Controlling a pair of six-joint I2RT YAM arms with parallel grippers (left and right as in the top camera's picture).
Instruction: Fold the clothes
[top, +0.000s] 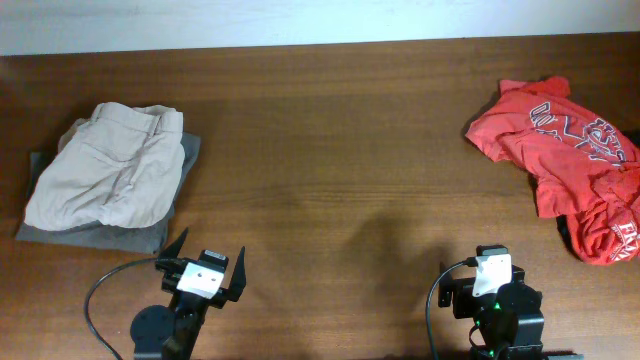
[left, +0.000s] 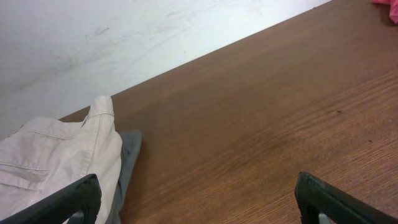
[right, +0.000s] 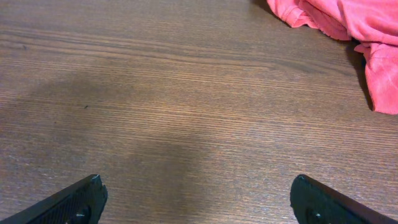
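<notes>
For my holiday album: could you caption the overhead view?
Beige shorts stacked on a grey garment, red T-shirt crumpled opposite.

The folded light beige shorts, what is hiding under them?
A darker grey cloth lies under the pale beige cotton shorts. Only its edges peek out around them; the rest is covered, so what kind of clothing it is cannot be seen.
</notes>
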